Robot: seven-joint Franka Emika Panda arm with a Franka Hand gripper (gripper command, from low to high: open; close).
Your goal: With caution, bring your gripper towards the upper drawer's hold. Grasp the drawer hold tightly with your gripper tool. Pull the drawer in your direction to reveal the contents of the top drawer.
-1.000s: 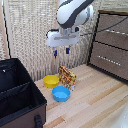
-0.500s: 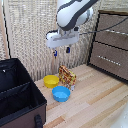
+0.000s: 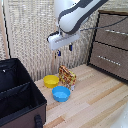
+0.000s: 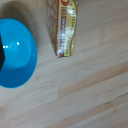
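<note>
Hanging at upper centre with jaws parted and empty, the gripper (image 3: pixel 64 50) is needing a slow, level approach toward the drawer hold (image 3: pixel 118 32) at the right edge.

Soft, even light fills the room, with only faint shadows under the blue bowl (image 3: pixel 61 93) on the pale wooden table top (image 3: pixel 95 105). Both views are grainy and blurred, the wrist view worst.

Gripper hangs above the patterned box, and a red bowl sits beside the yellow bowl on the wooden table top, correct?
Not quite: the exterior view shows the round bowl beside the yellow bowl is blue, not red. The gripper does hang above the patterned box.
</note>
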